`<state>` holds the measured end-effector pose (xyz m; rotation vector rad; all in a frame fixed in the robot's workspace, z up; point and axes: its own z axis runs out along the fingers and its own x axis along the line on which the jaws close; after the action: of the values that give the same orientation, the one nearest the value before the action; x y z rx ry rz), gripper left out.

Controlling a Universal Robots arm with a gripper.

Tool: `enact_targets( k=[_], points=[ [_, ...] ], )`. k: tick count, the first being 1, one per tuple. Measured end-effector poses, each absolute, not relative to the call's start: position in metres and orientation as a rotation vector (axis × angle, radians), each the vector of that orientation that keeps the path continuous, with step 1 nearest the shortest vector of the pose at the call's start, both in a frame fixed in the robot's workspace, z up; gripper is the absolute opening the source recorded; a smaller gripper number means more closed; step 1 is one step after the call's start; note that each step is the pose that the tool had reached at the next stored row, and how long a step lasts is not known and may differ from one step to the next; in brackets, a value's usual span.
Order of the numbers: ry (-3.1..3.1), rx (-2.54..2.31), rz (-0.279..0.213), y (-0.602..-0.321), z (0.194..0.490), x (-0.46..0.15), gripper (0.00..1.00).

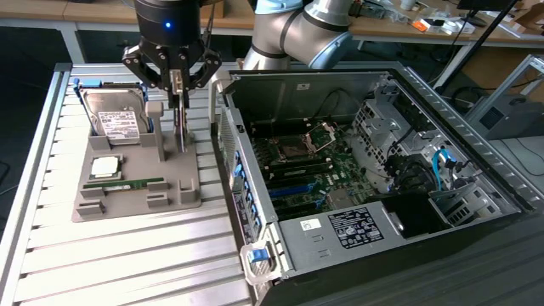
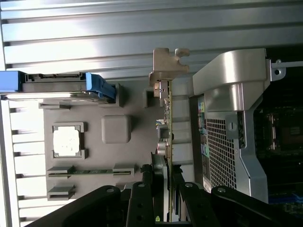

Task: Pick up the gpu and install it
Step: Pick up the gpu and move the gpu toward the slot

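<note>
Upper left, the gpu (image 1: 180, 127), judged light, stiff and fragile, is pinched by its top edge in the half-closed gripper (image 1: 176, 89)

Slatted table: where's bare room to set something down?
Bare slats between the grey tray and the table's near edge in the exterior view. Crowded: the strip between tray and computer case, where the gripper grips the gpu.

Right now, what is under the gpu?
The gpu stands upright on the grey holder tray, with the gripper closed on its top edge. What seats its bottom edge is hidden by the card itself.
</note>
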<state>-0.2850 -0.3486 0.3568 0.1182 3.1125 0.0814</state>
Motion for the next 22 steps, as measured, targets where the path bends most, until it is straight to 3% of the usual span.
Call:
enact_targets(
  k=[22],
  points=[
    [3.112, 0.118, 0.084, -0.3486, 0.3613, -0.285, 0.27]
  ],
)
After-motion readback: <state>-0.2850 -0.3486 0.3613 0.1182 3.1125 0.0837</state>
